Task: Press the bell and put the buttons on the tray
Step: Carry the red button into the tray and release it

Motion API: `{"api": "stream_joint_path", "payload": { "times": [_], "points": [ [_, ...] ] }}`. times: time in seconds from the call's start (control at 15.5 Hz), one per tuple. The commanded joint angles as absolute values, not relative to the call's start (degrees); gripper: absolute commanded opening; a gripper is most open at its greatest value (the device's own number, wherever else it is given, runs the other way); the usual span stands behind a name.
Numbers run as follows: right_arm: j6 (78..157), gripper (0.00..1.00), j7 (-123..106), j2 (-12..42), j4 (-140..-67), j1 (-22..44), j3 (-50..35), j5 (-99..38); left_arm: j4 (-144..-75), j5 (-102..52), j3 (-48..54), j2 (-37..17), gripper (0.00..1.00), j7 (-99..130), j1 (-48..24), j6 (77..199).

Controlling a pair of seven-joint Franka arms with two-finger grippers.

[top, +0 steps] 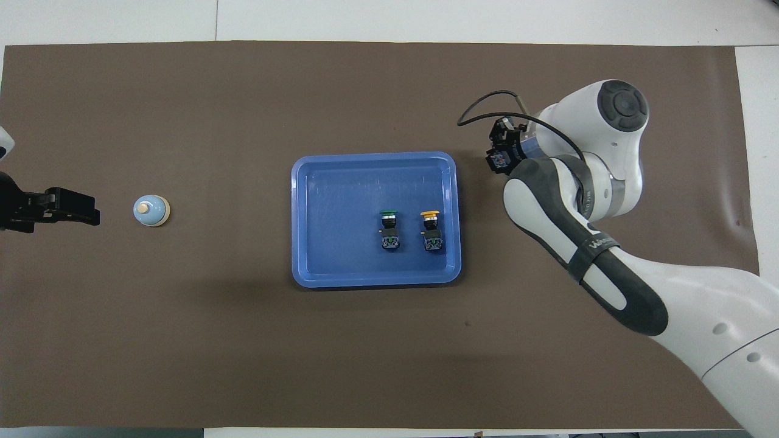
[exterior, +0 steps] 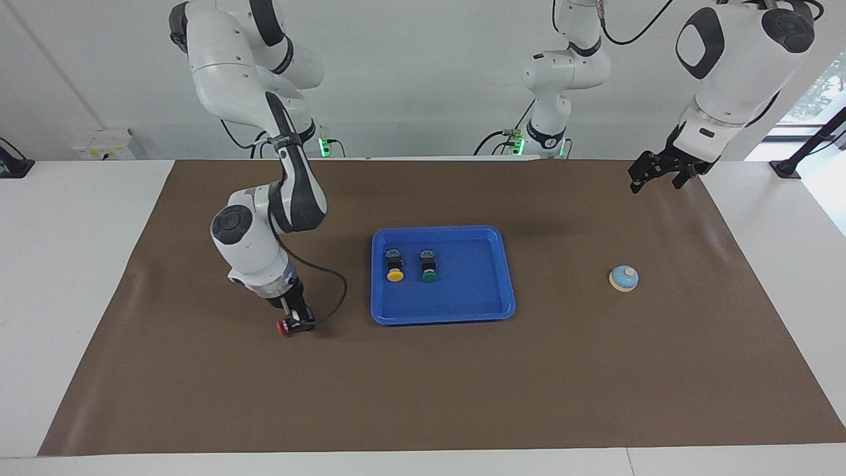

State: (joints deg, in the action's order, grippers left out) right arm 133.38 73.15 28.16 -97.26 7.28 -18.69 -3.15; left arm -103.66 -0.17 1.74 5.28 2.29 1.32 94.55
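Observation:
The blue tray lies mid-table. The yellow button and the green button lie side by side in it. My right gripper is moving above the mat, toward the right arm's end of the table beside the tray, shut on the red button, whose red cap sticks out. The light-blue bell stands toward the left arm's end. My left gripper waits open, raised beside the bell.
A brown mat covers the table, with white table edges around it. A black cable loops from the right wrist.

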Motion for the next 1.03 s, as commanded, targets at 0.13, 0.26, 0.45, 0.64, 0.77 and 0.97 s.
{"api": "stream_joint_path", "payload": {
  "times": [0.13, 0.26, 0.45, 0.64, 0.77, 0.97],
  "points": [
    [129.8, 0.00, 63.0, 28.0, -94.7, 21.7, -18.5, 0.0, -103.5, -0.4, 1.1, 5.7, 1.00, 2.5, 0.8, 94.7],
    [125.4, 0.00, 51.7, 27.8, -94.7, 24.2, -18.5, 0.9, -103.5, -0.4, 1.1, 5.7, 1.00, 2.5, 0.8, 94.7],
    [120.7, 0.00, 44.9, 27.3, -94.4, 24.5, -18.5, 2.9, -103.5, -0.4, 1.1, 5.7, 1.00, 2.5, 0.8, 94.7],
    [121.2, 0.00, 37.0, 27.4, -94.2, 24.6, -18.6, 5.9, -103.5, -0.4, 1.1, 5.7, 1.00, 2.5, 0.8, 94.7],
    [121.6, 0.00, 36.1, 27.5, -92.6, 25.7, -18.6, 5.9, -103.5, -0.4, 1.1, 5.7, 1.00, 2.5, 0.8, 94.7],
    [122.0, 0.00, 35.9, 28.5, -90.6, 26.0, -18.6, 6.0, -103.5, -0.4, 1.1, 5.7, 1.00, 2.5, 0.8, 94.7]
  ]
}}
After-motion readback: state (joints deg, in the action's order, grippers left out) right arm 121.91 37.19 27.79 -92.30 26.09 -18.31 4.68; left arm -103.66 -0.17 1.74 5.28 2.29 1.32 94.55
